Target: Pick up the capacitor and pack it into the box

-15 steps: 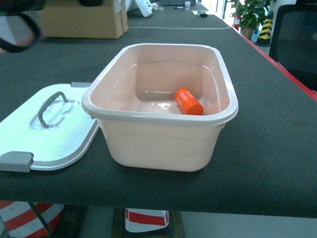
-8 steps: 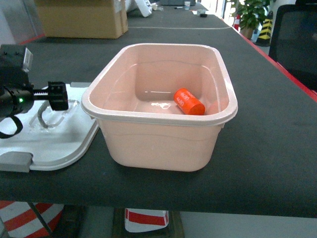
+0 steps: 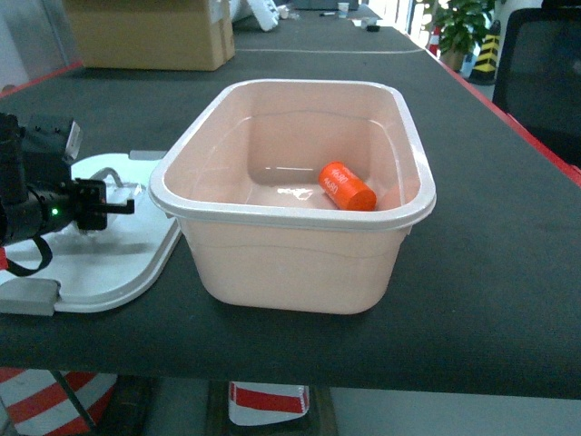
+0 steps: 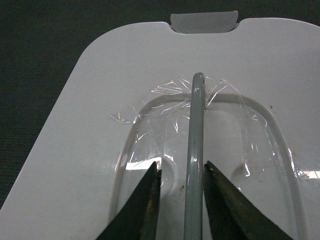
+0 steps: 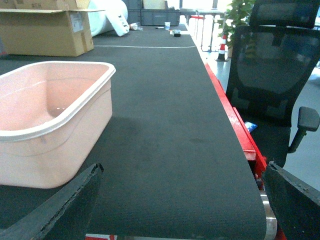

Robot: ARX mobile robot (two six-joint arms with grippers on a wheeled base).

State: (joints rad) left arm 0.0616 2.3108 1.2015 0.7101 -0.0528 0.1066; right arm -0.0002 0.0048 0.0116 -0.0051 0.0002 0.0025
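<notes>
The pale peach-pink box (image 3: 290,263) stands open in the middle of the black table. An orange capacitor (image 3: 346,186) lies on its side on the box floor, toward the right. The white lid (image 3: 118,263) lies flat to the left of the box. My left gripper (image 3: 113,202) hovers low over the lid (image 4: 90,110), open by a narrow gap. The lid's grey handle (image 4: 196,125) runs between the fingers of that gripper (image 4: 181,165); the right finger is close against it and the left stands apart. My right gripper (image 5: 183,170) is wide open and empty, to the right of the box (image 5: 55,145).
A brown cardboard carton (image 3: 150,32) sits at the back left of the table. A black office chair (image 5: 275,75) stands beyond the table's red right edge (image 5: 235,130). A grey clip latch (image 3: 29,295) sticks out at the lid's near corner, close to the table's front edge.
My left gripper came in from the upper left, dropped over the lid and now has the grey handle between its fingers. The box and capacitor have not moved.
</notes>
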